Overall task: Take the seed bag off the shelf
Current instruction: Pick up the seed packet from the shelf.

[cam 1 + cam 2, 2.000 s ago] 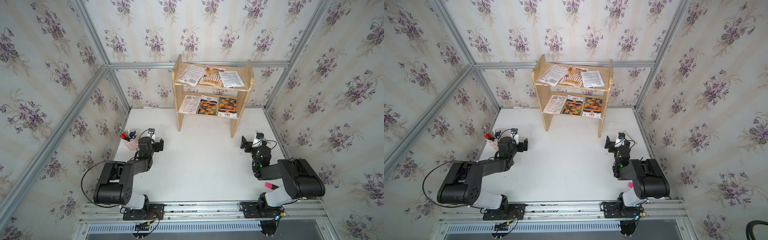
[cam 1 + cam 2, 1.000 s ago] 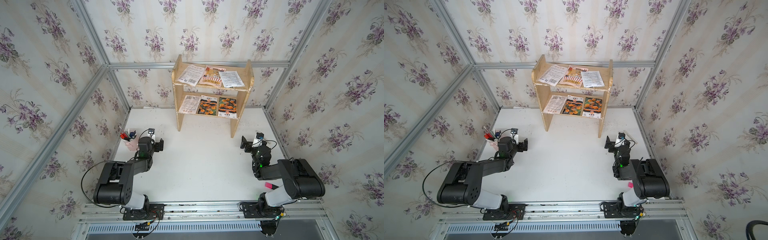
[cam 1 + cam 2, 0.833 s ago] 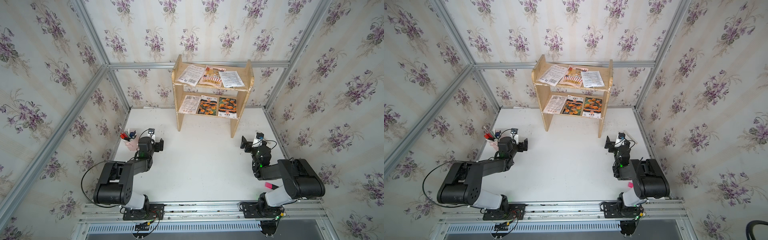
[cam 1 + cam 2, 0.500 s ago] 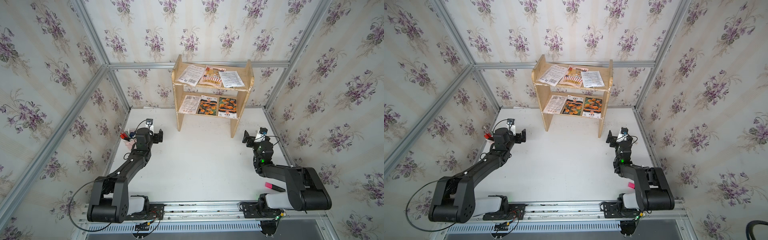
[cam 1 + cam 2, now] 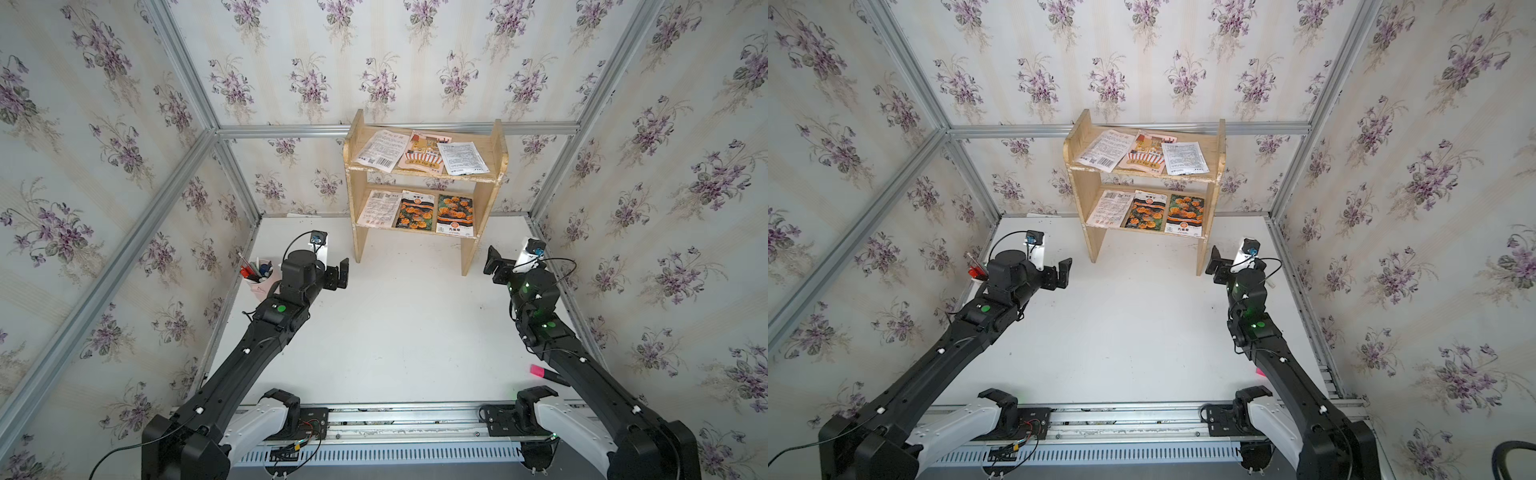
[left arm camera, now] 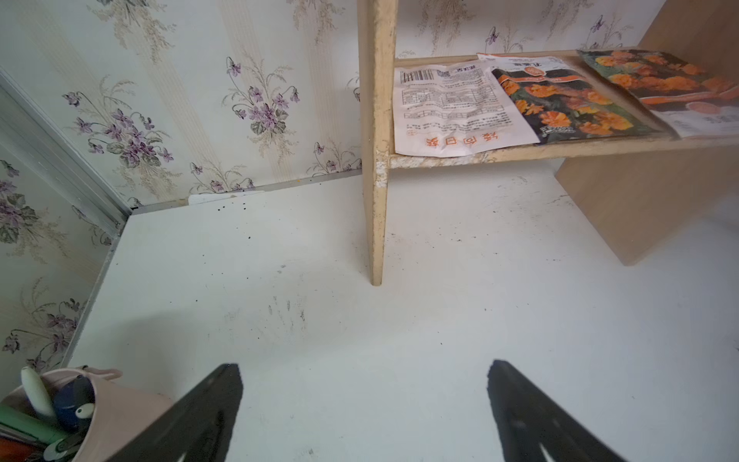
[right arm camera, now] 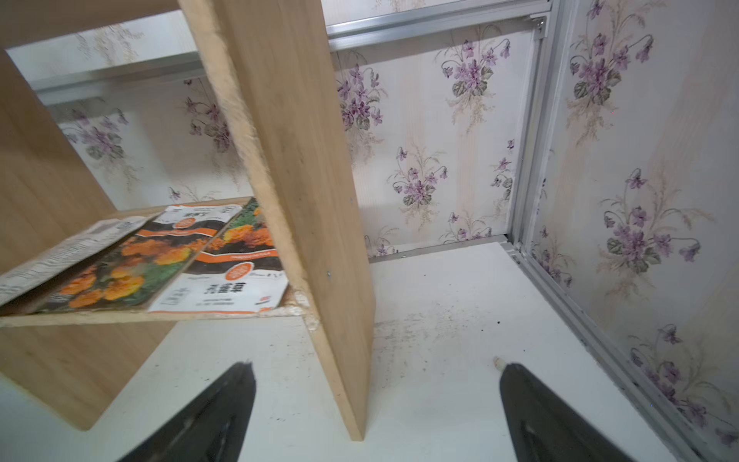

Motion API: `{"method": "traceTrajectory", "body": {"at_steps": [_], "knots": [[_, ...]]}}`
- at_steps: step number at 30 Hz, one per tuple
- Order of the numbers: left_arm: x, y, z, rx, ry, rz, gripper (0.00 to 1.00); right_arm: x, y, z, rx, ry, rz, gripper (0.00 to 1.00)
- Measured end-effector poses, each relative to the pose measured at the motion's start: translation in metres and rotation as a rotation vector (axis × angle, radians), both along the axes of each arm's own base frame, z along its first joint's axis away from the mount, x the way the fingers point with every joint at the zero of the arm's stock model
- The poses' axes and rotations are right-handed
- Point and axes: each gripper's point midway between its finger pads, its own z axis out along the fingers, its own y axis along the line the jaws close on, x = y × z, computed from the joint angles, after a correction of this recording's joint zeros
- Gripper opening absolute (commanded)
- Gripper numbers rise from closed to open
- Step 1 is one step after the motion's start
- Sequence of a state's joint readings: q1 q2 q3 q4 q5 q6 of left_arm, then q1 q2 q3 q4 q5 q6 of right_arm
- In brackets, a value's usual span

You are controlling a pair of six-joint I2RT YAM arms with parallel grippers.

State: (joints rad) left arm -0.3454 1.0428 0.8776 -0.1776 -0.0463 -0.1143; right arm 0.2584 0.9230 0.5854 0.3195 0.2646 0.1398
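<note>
Left gripper and right gripper both gape empty; risk: my pinch slips on the flat, overlapping seed bags or drags neighbours off the shelf.

Shelf pale wood. Flower bag orange on black. Text bag white, black print. Bench white. Wallpaper cream, purple florals.

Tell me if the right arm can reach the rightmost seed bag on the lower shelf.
Probably yes: the right gripper is open and the bag lies at the front edge. The side panel of the shelf stands straight ahead, so shift inward first.
</note>
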Motion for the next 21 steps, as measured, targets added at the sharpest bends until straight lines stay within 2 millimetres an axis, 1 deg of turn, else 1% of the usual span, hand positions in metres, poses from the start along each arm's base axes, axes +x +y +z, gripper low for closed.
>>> {"method": "traceTrajectory", "body": {"at_steps": [4, 5, 6, 11, 13, 16, 21], "knots": [[-0.019, -0.023, -0.002, -0.048, 0.084, -0.090, 1.00, -0.011, 0.021, 0.035, 0.021, 0.016, 0.069, 0.93], [-0.023, -0.027, -0.002, -0.066, 0.103, -0.104, 1.00, -0.012, 0.026, 0.043, 0.019, 0.023, 0.086, 0.90], [-0.026, -0.029, -0.001, -0.085, 0.119, -0.113, 1.00, -0.014, 0.030, 0.053, 0.018, 0.029, 0.103, 0.89], [-0.044, -0.051, 0.011, -0.206, 0.187, -0.210, 1.00, -0.019, 0.039, 0.105, -0.018, 0.034, 0.156, 0.90], [-0.051, -0.057, 0.017, -0.248, 0.201, -0.239, 1.00, -0.021, 0.043, 0.119, -0.038, 0.032, 0.180, 0.90], [-0.057, -0.063, 0.027, -0.299, 0.206, -0.263, 1.00, -0.023, 0.051, 0.135, -0.073, 0.035, 0.219, 0.89], [-0.063, -0.070, 0.041, -0.350, 0.222, -0.292, 1.00, -0.021, 0.064, 0.147, -0.151, 0.057, 0.268, 0.88]]}}
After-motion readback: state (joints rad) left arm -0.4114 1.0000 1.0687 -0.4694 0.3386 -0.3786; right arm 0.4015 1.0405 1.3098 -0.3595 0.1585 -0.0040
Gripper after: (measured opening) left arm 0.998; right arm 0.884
